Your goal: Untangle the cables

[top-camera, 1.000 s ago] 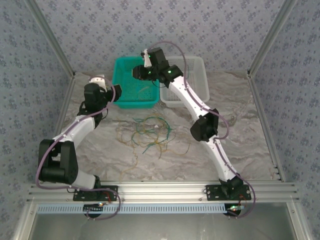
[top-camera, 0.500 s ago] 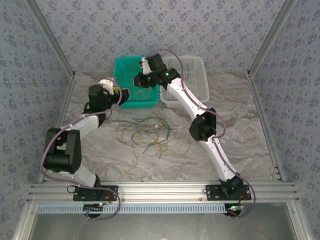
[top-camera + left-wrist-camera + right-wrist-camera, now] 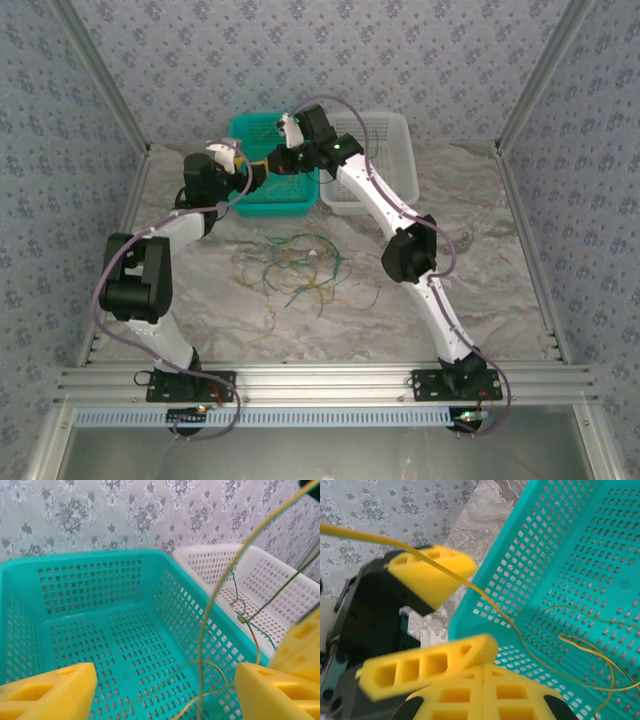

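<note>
Marble-patterned table (image 3: 480,260): hard, smooth surface with grey veining.

Two moulded plastic baskets stood touching at the far edge, both rectangular with perforated grid walls and floors: a teal basket (image 3: 243,125) on the left and a white basket (image 3: 395,150) on the right.

Cables (image 3: 295,262): a loose tangle of thin, curly green and yellow-tan wires lay on the table, near the teal basket's front wall. Further strands lay looped on the teal basket floor (image 3: 580,540). One thin yellow cable (image 3: 220,580) rose in a long arc out of it. A few green strands lay in the white basket (image 3: 280,595).

Left gripper (image 3: 165,695): over the teal basket, its yellow wedge-shaped foam pads (image 3: 50,692) spread wide. The yellow cable passed between them, gripped by neither.

Right gripper (image 3: 484,692): just beside the left gripper above the teal basket's left side, its yellow pads pressed flat together. Whether a cable was pinched between them could not be determined.
</note>
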